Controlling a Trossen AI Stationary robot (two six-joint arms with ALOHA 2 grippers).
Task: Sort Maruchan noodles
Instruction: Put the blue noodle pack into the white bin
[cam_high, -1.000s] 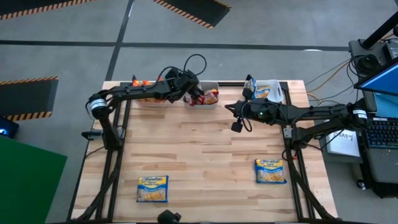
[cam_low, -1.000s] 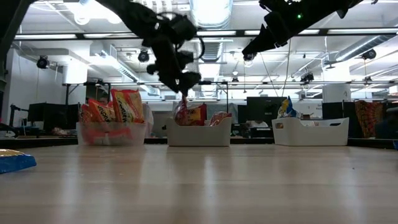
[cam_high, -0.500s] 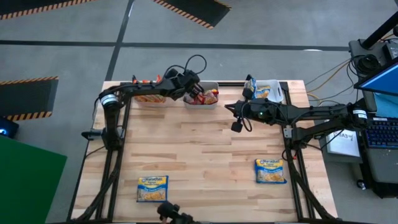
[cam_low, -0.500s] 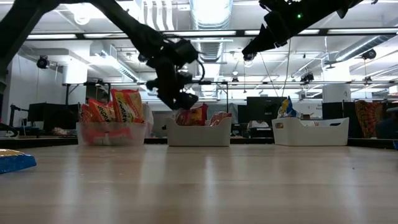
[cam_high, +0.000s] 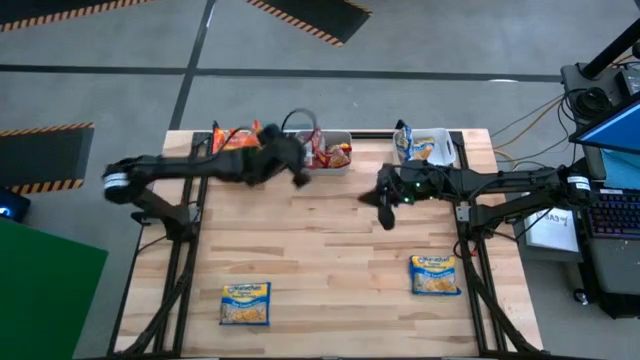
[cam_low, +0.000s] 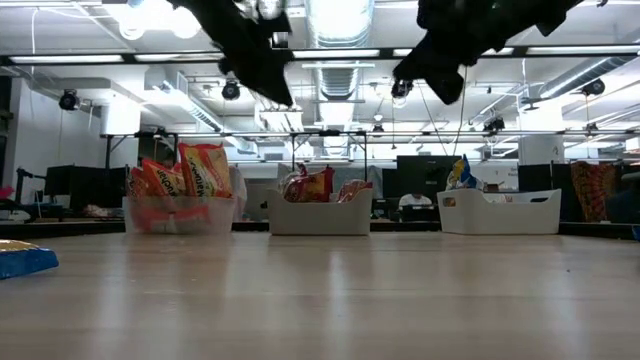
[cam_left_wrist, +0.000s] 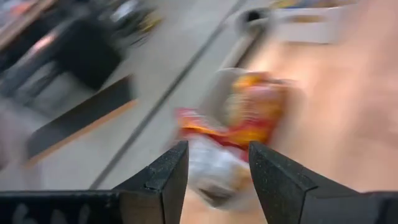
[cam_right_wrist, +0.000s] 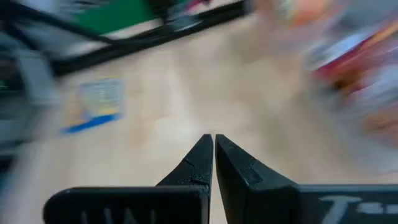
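Two blue-and-yellow noodle packets lie flat on the table, one near-left (cam_high: 245, 303) and one near-right (cam_high: 435, 275). Orange packets (cam_high: 233, 138) stand in the left bin, red ones (cam_high: 328, 153) in the middle bin, and blue ones (cam_high: 420, 148) in the right bin, all at the far edge. My left gripper (cam_high: 299, 178) hangs open and empty just near-left of the middle bin; its wrist view shows the red packets (cam_left_wrist: 245, 118) ahead of the gripper (cam_left_wrist: 217, 149). My right gripper (cam_high: 385, 212) is shut and empty over the table's middle, raised (cam_low: 440, 85).
Three bins stand in a row along the far edge: left (cam_low: 180, 212), middle (cam_low: 318, 215) and right (cam_low: 498, 212). Bare wood lies between the bins and the two loose packets. A packet's blue edge (cam_low: 25, 258) shows at the low view's left.
My left gripper, which stood over the middle bin with a red packet hanging below it, has dipped toward the bin, then risen and pulled back toward the table's left and near side. The red packet stays in the bin. My right gripper has shifted slightly toward the near edge.
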